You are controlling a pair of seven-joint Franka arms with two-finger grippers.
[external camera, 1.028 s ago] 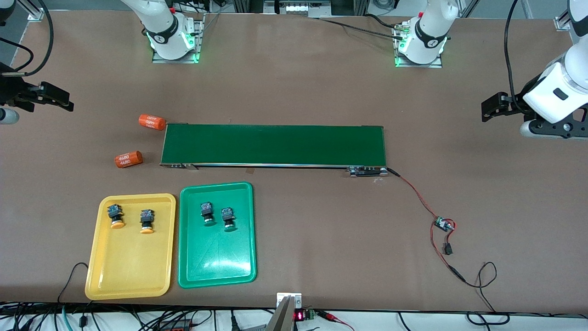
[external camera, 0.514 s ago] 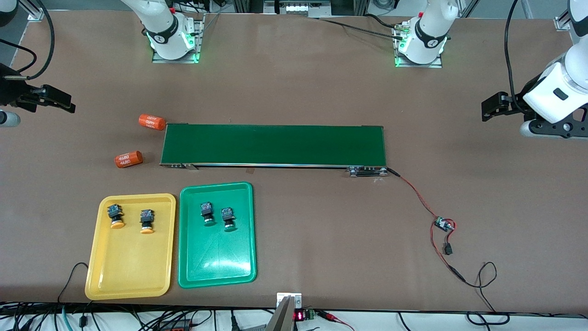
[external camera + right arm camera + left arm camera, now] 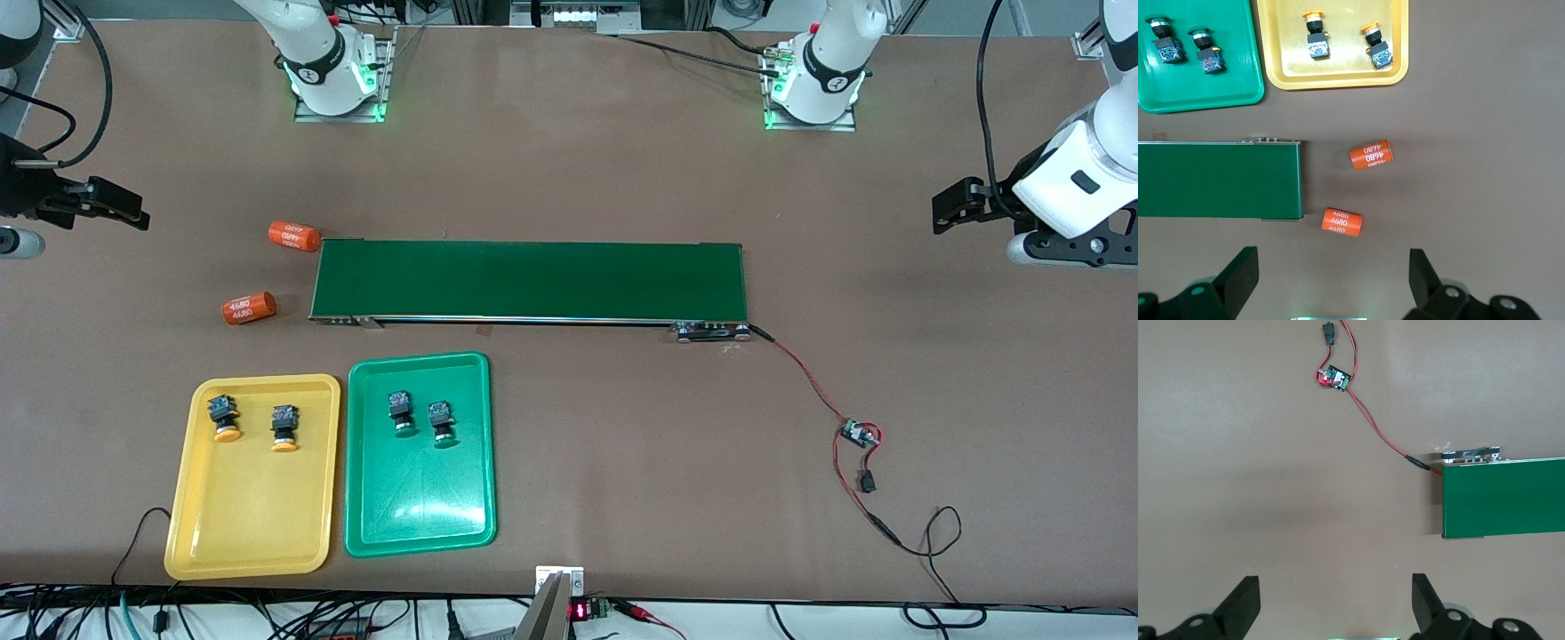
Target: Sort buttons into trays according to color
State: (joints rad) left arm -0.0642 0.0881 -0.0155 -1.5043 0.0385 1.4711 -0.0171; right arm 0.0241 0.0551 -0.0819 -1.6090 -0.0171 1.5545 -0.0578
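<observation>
Sorting looks finished: two yellow buttons (image 3: 224,418) lie in the yellow tray (image 3: 249,533), two green buttons (image 3: 402,412) in the green tray (image 3: 418,516). Each lies lengthwise, cap toward the front camera. Both arms wait, left claw (image 3: 949,206) and right claw (image 3: 120,206) wide open, empty, over bare worktop (image 3: 578,160).

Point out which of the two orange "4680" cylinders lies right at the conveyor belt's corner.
The orange cylinder farther from the front camera, touching the dark-green conveyor belt's corner; the other orange cylinder lies apart from the belt, nearer the yellow tray.
</observation>
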